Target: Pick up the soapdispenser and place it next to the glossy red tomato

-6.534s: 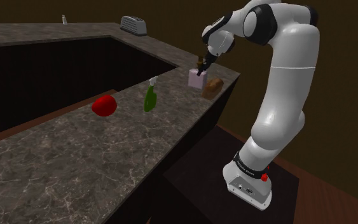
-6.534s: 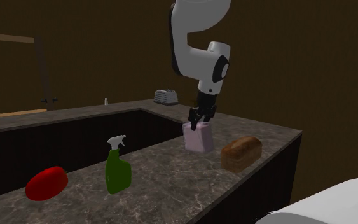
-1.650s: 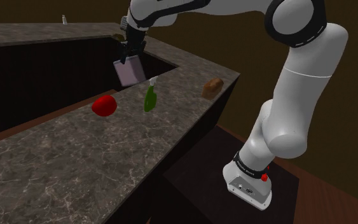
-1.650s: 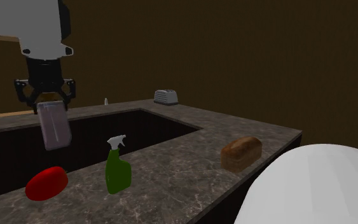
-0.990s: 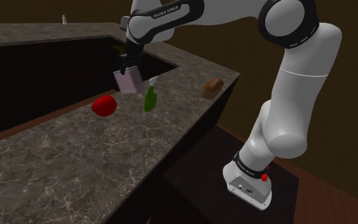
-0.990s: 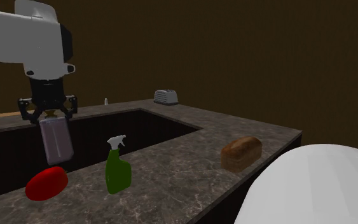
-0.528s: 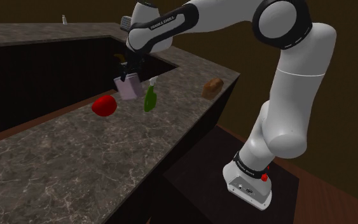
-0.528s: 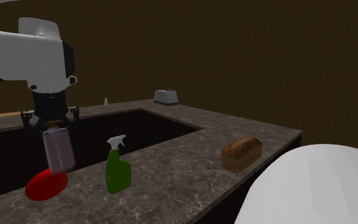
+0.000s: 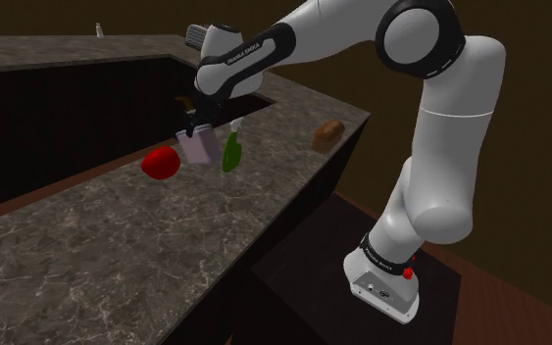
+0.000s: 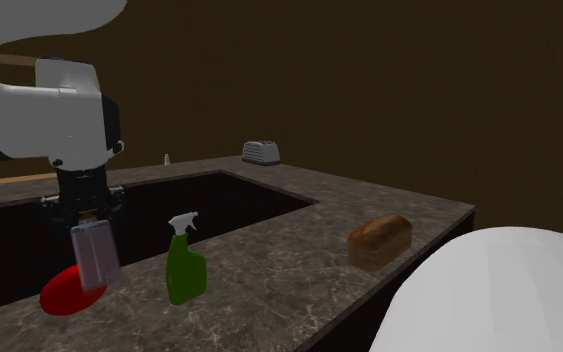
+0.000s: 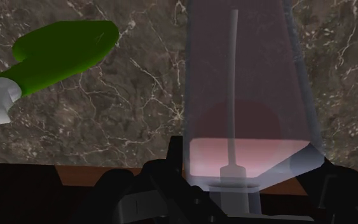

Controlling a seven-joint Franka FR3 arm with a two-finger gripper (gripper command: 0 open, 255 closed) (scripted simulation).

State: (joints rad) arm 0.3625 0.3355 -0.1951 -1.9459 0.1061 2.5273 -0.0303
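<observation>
— So, what takes up the most room?
— A dark veined stone countertop (image 9: 117, 245), L-shaped around a black recess. Next comes the white arm (image 9: 445, 147), reaching from its stand at the shoulder view's lower right, up and across to the left.
— And what lies on the counter?
— Far off, a grey toaster (image 10: 260, 152). On the second exterior view's right sits a brown bread loaf (image 10: 379, 240), well apart from everything else. Further left stands a green spray bottle (image 9: 231, 152), upright, with a white trigger head.
— Where is the soap dispenser (image 9: 199, 147)?
— Hanging tilted from the gripper (image 10: 84, 215), between the spray bottle and the red tomato (image 9: 161, 163), just beside the tomato. In the second exterior view its lower end overlaps the tomato; whether it touches the counter, I cannot tell.
— Does anything stand in the way?
— The spray bottle is near, on the shoulder view's right of it.
— And the jaws?
— Clamped on the dispenser's sides near its top, as the wrist view shows, with its pale, see-through body stretching away over the stone.
</observation>
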